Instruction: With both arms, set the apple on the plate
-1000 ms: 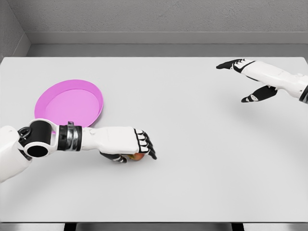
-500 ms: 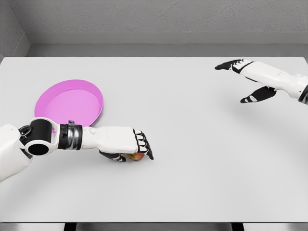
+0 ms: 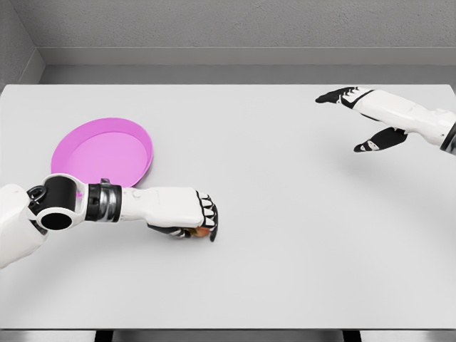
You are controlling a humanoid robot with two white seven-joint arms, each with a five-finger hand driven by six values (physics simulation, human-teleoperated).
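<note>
Fingers of the left hand [image 3: 187, 212] have curled further down since half a second ago, now wrapped over the apple [image 3: 202, 231], of which only a sliver shows beneath them, so its orientation cannot be told. It sits on the table [image 3: 285, 235] under the palm. Behind the left wrist, just beside it, lies the pink plate [image 3: 103, 152], with nothing between. Grey walls close the far side. Well away, the right hand [image 3: 367, 117] hovers with fingers spread wide, holding nothing.
</note>
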